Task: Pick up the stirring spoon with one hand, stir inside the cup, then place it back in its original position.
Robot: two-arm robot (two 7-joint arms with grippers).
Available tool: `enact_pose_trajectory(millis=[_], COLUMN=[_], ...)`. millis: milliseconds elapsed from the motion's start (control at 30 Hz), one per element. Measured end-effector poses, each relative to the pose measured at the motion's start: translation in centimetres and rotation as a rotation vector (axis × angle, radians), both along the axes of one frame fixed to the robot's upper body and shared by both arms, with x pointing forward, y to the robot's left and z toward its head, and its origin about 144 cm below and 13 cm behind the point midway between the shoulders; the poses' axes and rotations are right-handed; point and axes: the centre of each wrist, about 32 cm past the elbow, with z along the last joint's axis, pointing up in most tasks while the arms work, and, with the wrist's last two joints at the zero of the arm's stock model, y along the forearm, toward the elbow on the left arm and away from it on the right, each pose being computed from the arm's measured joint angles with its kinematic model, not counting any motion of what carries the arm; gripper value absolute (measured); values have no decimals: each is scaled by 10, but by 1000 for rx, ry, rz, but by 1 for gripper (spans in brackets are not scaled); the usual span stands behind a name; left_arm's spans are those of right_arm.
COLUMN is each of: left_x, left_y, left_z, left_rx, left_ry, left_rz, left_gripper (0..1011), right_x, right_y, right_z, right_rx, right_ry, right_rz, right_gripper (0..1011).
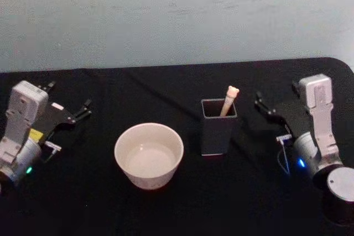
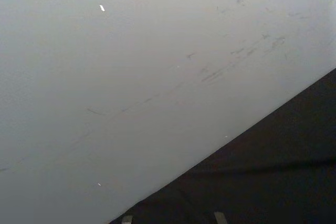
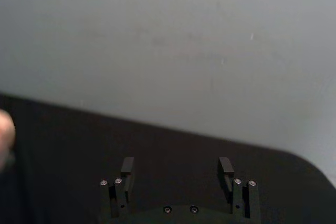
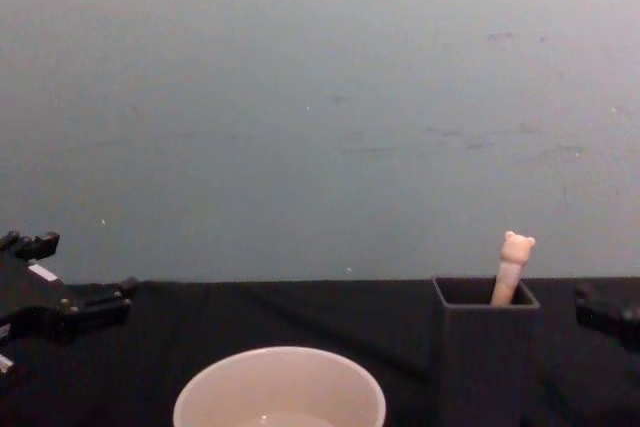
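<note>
A table covered in black cloth [image 1: 166, 208] carries the things, its far edge meeting a pale wall. A wide cream-white cup [image 1: 149, 155] stands directly on the cloth. Just beside the cup, on the robot's right and slightly farther back, stands a dark grey square holder [image 1: 217, 134], apart from the cup's rim. The table's far right corner, well beyond the holder, is rounded.
</note>
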Motion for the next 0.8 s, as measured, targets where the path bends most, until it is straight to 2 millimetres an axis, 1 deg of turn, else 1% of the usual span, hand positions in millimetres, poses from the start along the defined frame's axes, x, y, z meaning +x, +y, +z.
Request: enact_pose_trajectory(millis=[100,200,800], left_x=[0,0,0], left_y=[0,0,0], left_z=[0,0,0], left_rx=[0,0,0], left_ry=[0,0,0], left_rz=[0,0,0], left_gripper=[1001,1001,1001], right_x=[-1,1,0], right_y=[-1,-3,-2], right_z=[-6,-8,-7], right_rx=[-12,-16,-14], right_ry=[31,47,39], right_rz=[-4,-3,-1], right_gripper=[1002,1000,1002])
